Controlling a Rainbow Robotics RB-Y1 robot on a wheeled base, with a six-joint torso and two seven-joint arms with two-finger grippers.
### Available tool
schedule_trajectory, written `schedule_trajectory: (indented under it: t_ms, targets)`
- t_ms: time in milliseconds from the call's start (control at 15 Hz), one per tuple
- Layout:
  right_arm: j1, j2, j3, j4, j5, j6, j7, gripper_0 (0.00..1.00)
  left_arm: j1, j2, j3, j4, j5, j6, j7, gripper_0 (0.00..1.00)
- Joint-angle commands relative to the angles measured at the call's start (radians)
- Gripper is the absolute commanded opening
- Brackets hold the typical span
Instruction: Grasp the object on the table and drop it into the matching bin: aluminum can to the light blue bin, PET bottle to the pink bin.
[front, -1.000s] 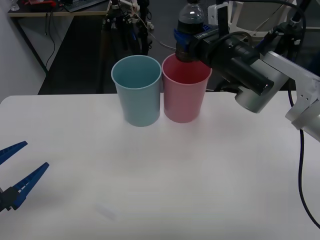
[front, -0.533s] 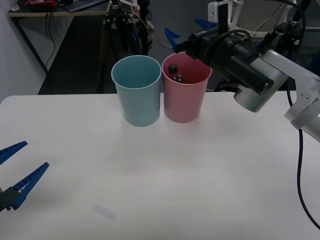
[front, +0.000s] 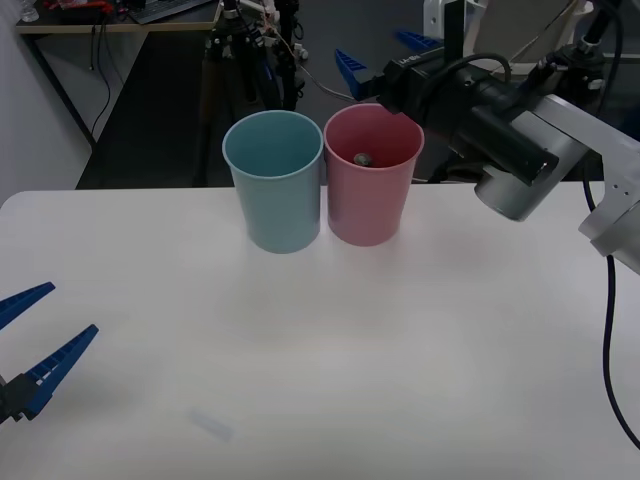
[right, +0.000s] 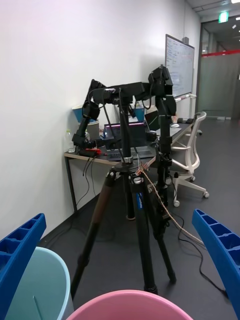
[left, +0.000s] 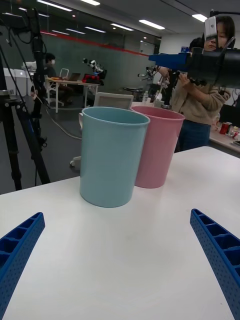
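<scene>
1. While our left gripper (front: 35, 345) is held well above the near left part of the table (front: 330, 350), well apart from the pink bin (front: 368, 190) and to its left, its two blue ribbed fingers (front: 60, 370) are spread wide with nothing between them.
2. From our left wrist camera the same spread fingers (left: 217, 260) frame bare white tabletop (left: 125, 250), and the pink bin (left: 157, 150) stands upright beyond them.
3. Just to the left of the pink bin we see the light blue bin (front: 275, 185), also upright, the two walls touching or very nearly so; we cannot tell which from the front view.
4. In our left wrist view the light blue bin (left: 110, 155) overlaps the pink one, being the nearer of the pair.
5. Inside the pink bin lies the PET bottle (front: 362, 158); we can see just a small pale-and-dark patch of it deep within, below the rim, and its pose is too hidden to tell.
6. Above and just behind the pink bin's rim hangs our right gripper (front: 385, 58), its blue fingers (front: 350, 72) parted and holding nothing.
7. Our right wrist camera shows those fingers (right: 217, 250) wide apart, with the pink rim (right: 130, 306) directly beneath the gap and the light blue rim (right: 42, 280) beside it.
8. To the right of the pink bin our right arm (front: 500, 140) reaches in from the table's far right side.
</scene>
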Motion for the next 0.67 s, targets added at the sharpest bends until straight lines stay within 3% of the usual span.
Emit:
schedule_trajectory:
  t_ms: [67, 267, 533, 667]
  targets:
    - [0.023, -0.046, 0.001, -0.036, -0.076, -0.062, 0.021, 1.00, 0.000, 0.000, 0.000, 0.000, 0.000, 0.000, 0.000, 1.00]
    - [0.083, -0.132, 0.001, -0.161, -0.149, -0.080, 0.058, 1.00, 0.000, 0.000, 0.000, 0.000, 0.000, 0.000, 0.000, 1.00]
    - [0.219, -0.289, -0.015, -0.352, -0.290, -0.142, 0.208, 1.00, 0.000, 0.000, 0.000, 0.000, 0.000, 0.000, 0.000, 1.00]
    - [0.325, -0.344, -0.059, -0.430, -0.299, -0.194, 0.225, 1.00, 0.000, 0.000, 0.000, 0.000, 0.000, 0.000, 0.000, 1.00]
